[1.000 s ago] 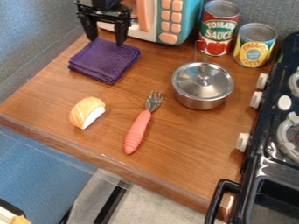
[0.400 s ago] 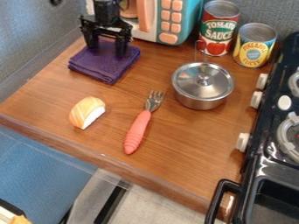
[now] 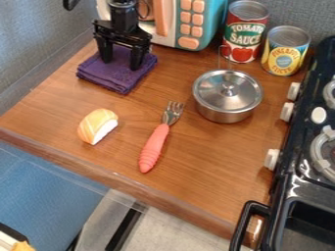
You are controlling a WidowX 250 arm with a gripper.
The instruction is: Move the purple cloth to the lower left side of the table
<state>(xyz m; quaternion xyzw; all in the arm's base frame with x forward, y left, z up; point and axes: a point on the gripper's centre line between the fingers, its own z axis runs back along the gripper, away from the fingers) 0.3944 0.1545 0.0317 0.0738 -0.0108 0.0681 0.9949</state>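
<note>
Gripper: the black gripper (image 3: 121,63) hangs over the purple cloth (image 3: 119,83), in the upper left of the view.
Jaws: wide apart, pointing down, one on either side of the cloth's middle; whether the tips touch it, I cannot tell.
Purple cloth: folded into a layered square at the upper left of the surface (image 3: 203,152), in front of the toy microwave (image 3: 211,17).
Toy food: an orange-and-white piece (image 3: 98,125) lies toward the left edge, below the cloth in the view.
Fork: its coral handle (image 3: 154,146) points down the view, metal tines up; it lies between the toy food and the steel pot (image 3: 226,115).
Pot: right of the fork, upright, its lid (image 3: 216,83) on.
Cans: the tomato sauce can (image 3: 245,33) and the pineapple can (image 3: 285,55) stand upright beside each other, behind the pot.
Stove: the black toy stove (image 3: 285,184) runs along the right, white knobs (image 3: 272,159) facing the surface.
</note>
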